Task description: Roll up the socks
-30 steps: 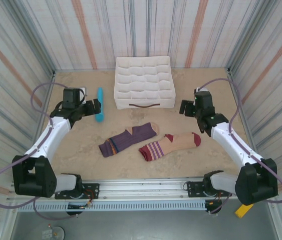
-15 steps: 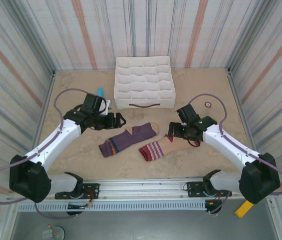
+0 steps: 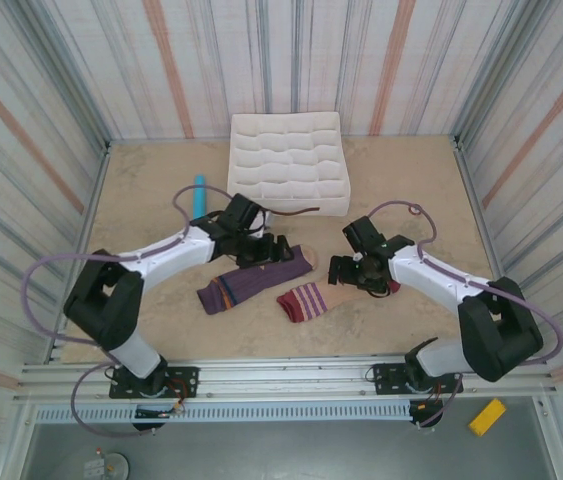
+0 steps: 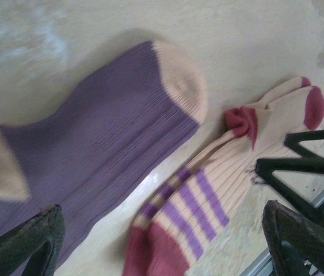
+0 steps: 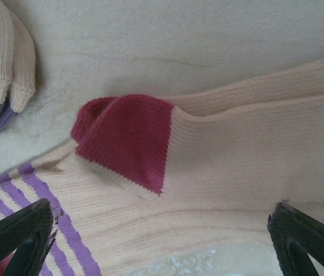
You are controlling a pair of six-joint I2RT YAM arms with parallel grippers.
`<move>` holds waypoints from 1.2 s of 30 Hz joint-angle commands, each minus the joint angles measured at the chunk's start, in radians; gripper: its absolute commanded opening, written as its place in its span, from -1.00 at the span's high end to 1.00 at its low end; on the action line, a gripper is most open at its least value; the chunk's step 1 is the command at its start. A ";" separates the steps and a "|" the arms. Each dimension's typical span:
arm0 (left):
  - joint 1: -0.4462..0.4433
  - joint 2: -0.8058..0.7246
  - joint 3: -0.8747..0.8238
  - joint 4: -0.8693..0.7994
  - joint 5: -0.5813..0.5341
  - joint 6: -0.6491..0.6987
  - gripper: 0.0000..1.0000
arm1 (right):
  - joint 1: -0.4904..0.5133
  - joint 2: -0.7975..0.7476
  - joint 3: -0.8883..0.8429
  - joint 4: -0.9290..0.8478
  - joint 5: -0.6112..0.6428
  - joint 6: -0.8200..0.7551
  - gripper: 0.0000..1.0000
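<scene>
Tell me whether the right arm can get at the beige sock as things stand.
Probably yes. The right tool hangs open just above the beige sock, near its maroon heel, and nothing lies between them. The purple sock sits off to one side.

We noted L gripper (image 3: 273,248) above toe end of purple sock (image 3: 249,281), R gripper (image 3: 345,270) above beige sock (image 3: 313,298). Socks lay adjacent on table (image 3: 151,290), w/ white organizer (image 3: 288,165) behind.
</scene>
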 commanded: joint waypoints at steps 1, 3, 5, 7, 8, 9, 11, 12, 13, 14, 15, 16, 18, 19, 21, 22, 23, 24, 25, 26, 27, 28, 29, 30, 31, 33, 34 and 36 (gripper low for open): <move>-0.009 0.072 0.037 0.129 0.036 -0.086 -0.77 | 0.000 0.042 -0.019 0.072 -0.048 -0.045 -0.99; -0.011 0.120 0.060 0.147 0.036 -0.108 -0.74 | -0.001 0.078 -0.008 0.076 -0.055 -0.060 -0.99; -0.011 0.155 0.074 0.163 0.028 -0.120 -0.72 | 0.001 0.102 -0.006 0.090 -0.057 -0.076 -0.99; -0.009 0.181 0.075 0.186 0.008 -0.137 -0.72 | -0.002 0.120 -0.007 0.109 -0.056 -0.097 -0.99; -0.008 0.192 0.075 0.193 -0.003 -0.142 -0.72 | -0.005 0.131 -0.004 0.117 -0.056 -0.108 -0.99; -0.002 0.205 0.077 0.193 -0.015 -0.148 -0.72 | -0.007 0.143 0.004 0.122 -0.057 -0.126 -0.99; 0.014 0.229 0.075 0.180 -0.033 -0.160 -0.72 | -0.006 0.168 0.024 0.132 -0.051 -0.160 -0.99; 0.026 0.237 0.065 0.181 -0.039 -0.170 -0.72 | -0.007 0.182 0.038 0.140 -0.054 -0.178 -0.99; 0.037 0.242 0.053 0.188 -0.044 -0.178 -0.72 | -0.007 0.193 0.049 0.149 -0.056 -0.194 -0.99; 0.049 0.245 0.041 0.193 -0.049 -0.188 -0.72 | -0.006 0.206 0.063 0.159 -0.056 -0.215 -0.99; 0.065 0.244 0.032 0.191 -0.055 -0.193 -0.72 | -0.007 0.222 0.079 0.163 -0.047 -0.232 -0.99; 0.076 0.239 0.026 0.182 -0.066 -0.191 -0.72 | -0.009 0.239 0.096 0.167 -0.043 -0.252 -0.99; 0.101 0.218 0.012 0.161 -0.106 -0.181 -0.72 | -0.011 0.269 0.130 0.178 -0.045 -0.288 -0.99; 0.117 0.204 -0.003 0.162 -0.118 -0.181 -0.72 | -0.009 0.285 0.149 0.182 -0.048 -0.304 -0.99; 0.147 0.178 -0.018 0.155 -0.129 -0.176 -0.72 | -0.011 0.315 0.184 0.202 -0.055 -0.334 -0.99; 0.159 0.168 -0.021 0.140 -0.140 -0.168 -0.72 | -0.011 0.328 0.202 0.212 -0.058 -0.349 -0.99; 0.171 0.155 -0.024 0.121 -0.156 -0.159 -0.71 | -0.011 0.344 0.218 0.226 -0.060 -0.364 -0.99; 0.184 0.139 -0.034 0.117 -0.163 -0.154 -0.72 | -0.011 0.361 0.238 0.237 -0.063 -0.377 -0.99; 0.195 0.125 -0.044 0.120 -0.160 -0.156 -0.72 | -0.012 0.375 0.256 0.242 -0.065 -0.387 -0.99; 0.204 0.106 -0.054 0.128 -0.149 -0.160 -0.72 | -0.010 0.391 0.277 0.245 -0.067 -0.399 -0.99; 0.206 0.087 -0.059 0.127 -0.143 -0.161 -0.72 | -0.008 0.397 0.293 0.250 -0.060 -0.410 -0.99; 0.206 0.067 -0.061 0.124 -0.135 -0.162 -0.72 | -0.007 0.396 0.299 0.255 -0.050 -0.418 -1.00; 0.202 0.042 -0.067 0.124 -0.113 -0.169 -0.72 | -0.007 0.387 0.305 0.254 -0.040 -0.422 -1.00; 0.195 0.016 -0.074 0.127 -0.090 -0.179 -0.73 | -0.007 0.367 0.305 0.255 -0.034 -0.422 -0.99; 0.186 -0.010 -0.081 0.126 -0.074 -0.187 -0.74 | -0.005 0.340 0.298 0.254 -0.027 -0.418 -0.99; 0.153 -0.075 -0.093 0.111 -0.052 -0.199 -0.77 | 0.009 0.268 0.274 0.254 0.016 -0.409 -0.98; 0.137 -0.102 -0.096 0.100 -0.054 -0.203 -0.78 | 0.019 0.237 0.263 0.246 0.046 -0.408 -0.98; 0.091 -0.165 -0.119 0.080 -0.071 -0.224 -0.79 | 0.052 0.167 0.244 0.207 0.135 -0.407 -0.98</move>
